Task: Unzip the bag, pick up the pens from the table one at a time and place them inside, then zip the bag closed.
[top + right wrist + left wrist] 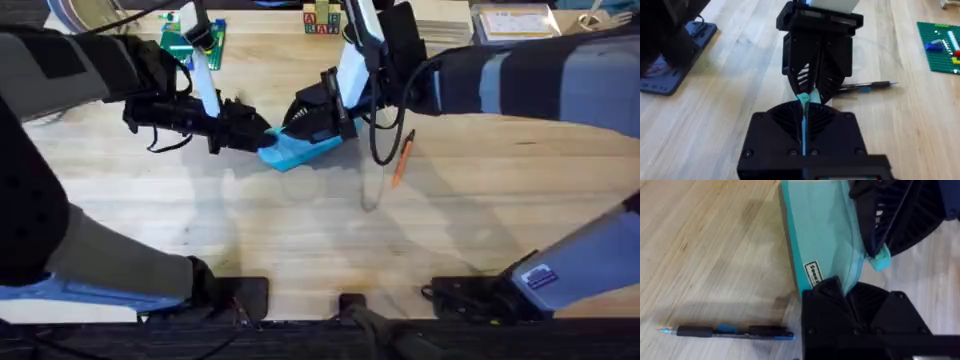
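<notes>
The light blue bag (295,152) lies at the table's (300,240) middle, held between both grippers. My left gripper (262,138) is shut on its left end, seen close in the left wrist view (845,286) against the bag's fabric (820,230). My right gripper (312,124) is shut on a teal zipper tab (880,260) near the same end of the bag. The orange pen (402,160) lies to the right of the bag. The dark pen (730,331) rests on the wood beside the left gripper and appears behind it (867,87).
A green baseplate (190,40) with small bricks sits at the back left. Letter blocks (320,20) stand at the back centre, and flat boxes (510,22) at the back right. Cables (380,130) hang from the right arm near the orange pen.
</notes>
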### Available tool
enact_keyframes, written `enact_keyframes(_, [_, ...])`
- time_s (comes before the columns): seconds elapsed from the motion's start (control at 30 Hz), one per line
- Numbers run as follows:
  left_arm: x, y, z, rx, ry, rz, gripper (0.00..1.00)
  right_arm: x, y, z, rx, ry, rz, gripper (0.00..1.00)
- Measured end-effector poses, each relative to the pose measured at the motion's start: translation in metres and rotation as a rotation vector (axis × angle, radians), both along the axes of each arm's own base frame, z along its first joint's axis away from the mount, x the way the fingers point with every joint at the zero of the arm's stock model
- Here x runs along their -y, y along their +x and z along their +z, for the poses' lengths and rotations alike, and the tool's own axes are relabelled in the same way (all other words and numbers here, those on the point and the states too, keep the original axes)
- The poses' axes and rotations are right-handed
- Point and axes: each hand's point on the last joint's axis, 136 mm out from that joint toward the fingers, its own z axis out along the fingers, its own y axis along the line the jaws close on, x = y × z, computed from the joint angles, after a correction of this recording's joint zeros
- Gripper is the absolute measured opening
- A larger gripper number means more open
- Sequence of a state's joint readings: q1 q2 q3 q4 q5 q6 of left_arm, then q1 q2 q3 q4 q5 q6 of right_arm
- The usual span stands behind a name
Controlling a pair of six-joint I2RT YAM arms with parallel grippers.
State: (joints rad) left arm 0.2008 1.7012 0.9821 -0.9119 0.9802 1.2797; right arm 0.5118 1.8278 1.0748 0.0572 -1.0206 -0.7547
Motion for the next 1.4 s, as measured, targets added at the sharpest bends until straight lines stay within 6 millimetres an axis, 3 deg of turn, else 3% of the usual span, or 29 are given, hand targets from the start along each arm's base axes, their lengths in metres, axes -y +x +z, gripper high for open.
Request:
enact_keyframes(0.33, [0.000, 0.000, 0.000, 0.001, -0.003, 0.000, 0.042, -0.014, -0.003, 0.003, 0.062, 0.009, 0.012, 0.031])
enact_keyframes(0.9, [0.000, 0.000, 0.000, 0.001, -0.003, 0.000, 0.042, -0.014, -0.002, 0.003, 0.063, 0.008, 0.011, 0.044])
enact_keyframes(0.97, [0.000, 0.001, 0.001, 0.004, -0.003, 0.000, 0.042, -0.014, -0.004, 0.004, 0.052, 0.011, 0.015, 0.187])
enact_keyframes(1.13, [0.000, 0.001, 0.001, 0.009, -0.005, 0.000, 0.042, -0.020, -0.019, 0.004, 0.023, 0.017, 0.062, 0.918])
enact_keyframes(1.2, [0.000, 0.001, 0.001, 0.009, -0.006, 0.000, 0.042, -0.021, -0.023, 0.003, 0.010, 0.014, 0.071, 0.990])
enact_keyframes(1.4, [0.000, 0.001, 0.001, 0.009, -0.006, 0.000, 0.042, -0.019, -0.023, 0.003, -0.009, 0.012, 0.067, 0.997])
